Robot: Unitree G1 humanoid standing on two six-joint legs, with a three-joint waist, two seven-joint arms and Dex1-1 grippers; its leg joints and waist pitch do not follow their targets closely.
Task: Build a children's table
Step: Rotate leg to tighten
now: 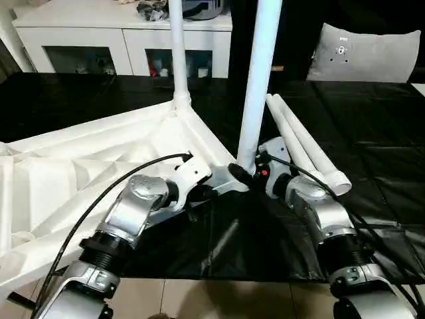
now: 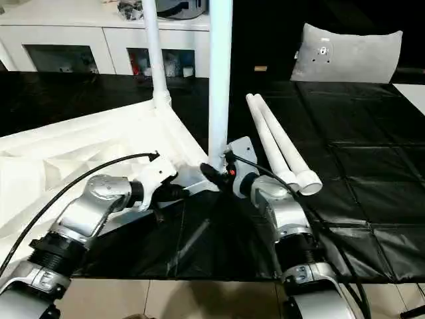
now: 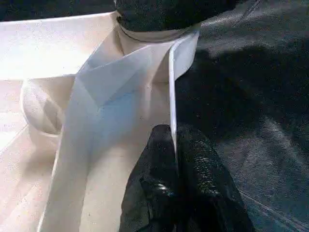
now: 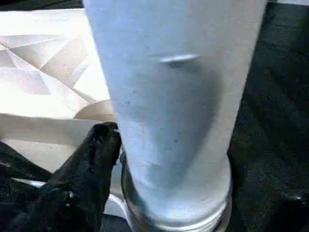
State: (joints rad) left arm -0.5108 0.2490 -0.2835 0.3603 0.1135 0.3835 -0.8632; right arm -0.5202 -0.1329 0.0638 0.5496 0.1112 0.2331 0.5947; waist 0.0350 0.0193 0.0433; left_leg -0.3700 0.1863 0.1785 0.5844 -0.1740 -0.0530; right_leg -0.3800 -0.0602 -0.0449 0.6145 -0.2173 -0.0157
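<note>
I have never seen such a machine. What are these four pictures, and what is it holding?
A two-armed robot is building a small white table. Two pictures come from cameras on its head, two from its wrists. The table top lies upside down on a black sheet. One leg stands in a far corner. The left hand pinches the top's thin edge wall. The right hand is at the base of a second upright leg at the near corner; a firm grip is unclear. Two spare legs lie beside it.

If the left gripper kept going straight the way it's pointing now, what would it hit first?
The left gripper is shut on the thin rim of the table top. Straight ahead along that rim lies the corner socket where the near leg stands, so it would probably meet that socket first, though depth is unclear.
</note>
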